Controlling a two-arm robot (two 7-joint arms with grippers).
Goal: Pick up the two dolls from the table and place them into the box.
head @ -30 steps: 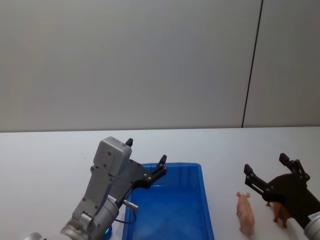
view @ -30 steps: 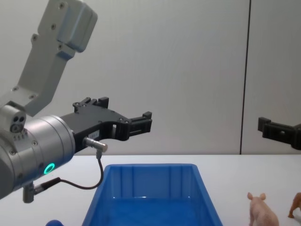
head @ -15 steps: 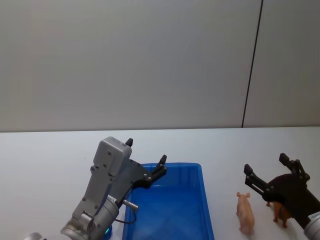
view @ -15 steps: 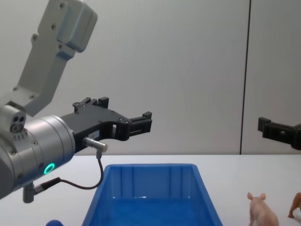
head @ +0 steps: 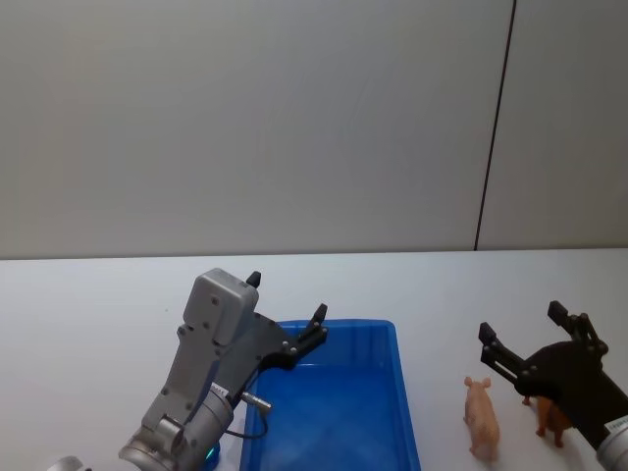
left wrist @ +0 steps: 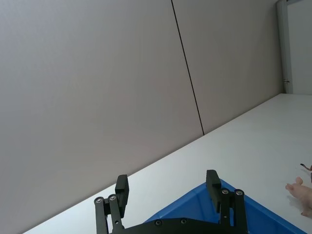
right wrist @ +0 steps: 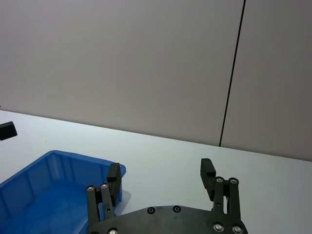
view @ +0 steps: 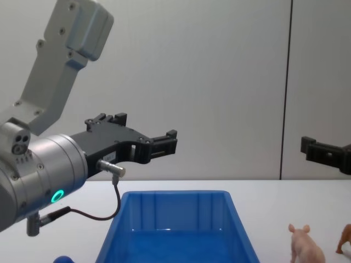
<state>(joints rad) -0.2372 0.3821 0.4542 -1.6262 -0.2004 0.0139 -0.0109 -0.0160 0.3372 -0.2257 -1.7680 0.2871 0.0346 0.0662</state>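
Layout of table [head: 88, 294], box [head: 402, 392] and grippers, seen from the head and chest.

Blue box set open side up on the white table, close in front of the robot and near centre. Pink pig [head: 482, 420] standing on the table just right of the box, apart from its rim. Brown animal [head: 546, 424] standing near the pig on its right side, partly hidden behind the right arm. Neither figure touching the other.

Left gripper [head: 287, 296] held in the air over the left rear part of the box, well clear of the rim as seen from the chest. Fingers [head: 317, 318] spread wide, gripping nothing.

Right gripper [head: 520, 321] held in the air above and just behind the pig and the brown animal. Fingers [head: 486, 334] likewise spread wide, gripping nothing.

Small blue rounded object [view: 63, 259] at the lower edge of the chest view, left of the box. Grey wall [head: 245, 118] behind the table, crossed by a dark vertical seam [head: 494, 128].
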